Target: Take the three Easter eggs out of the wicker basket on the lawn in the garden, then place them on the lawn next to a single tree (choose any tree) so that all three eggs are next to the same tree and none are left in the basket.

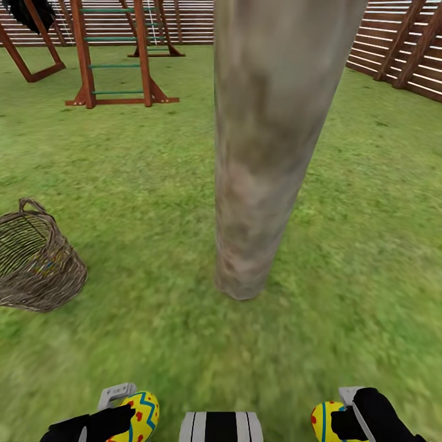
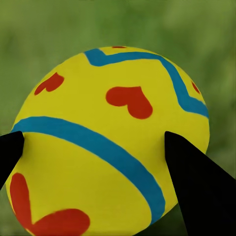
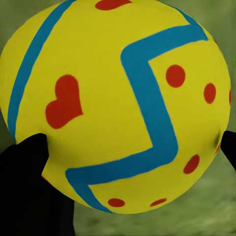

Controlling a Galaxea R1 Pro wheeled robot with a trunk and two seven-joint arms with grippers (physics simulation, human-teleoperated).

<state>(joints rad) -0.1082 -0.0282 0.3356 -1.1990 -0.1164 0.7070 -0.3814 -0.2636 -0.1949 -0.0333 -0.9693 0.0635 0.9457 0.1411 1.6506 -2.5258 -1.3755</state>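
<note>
A thick grey-brown tree trunk (image 1: 261, 159) rises from the lawn (image 1: 153, 184) straight ahead, its base a little in front of me. The brown wicker basket (image 1: 34, 258) sits on the grass at the left; its inside is too blurred to tell what it holds. My left gripper (image 1: 126, 417) is shut on a yellow Easter egg (image 1: 142, 414) with blue zigzags and red hearts, seen close in the left wrist view (image 2: 110, 142). At the bottom right my right gripper (image 1: 344, 420) is shut on another such egg (image 1: 325, 420), large in the right wrist view (image 3: 118, 103).
A red-brown wooden play frame with green ladder rungs (image 1: 116, 55) stands at the back left. A slatted wooden fence (image 1: 399, 49) runs along the back and right. Open grass lies all around the trunk.
</note>
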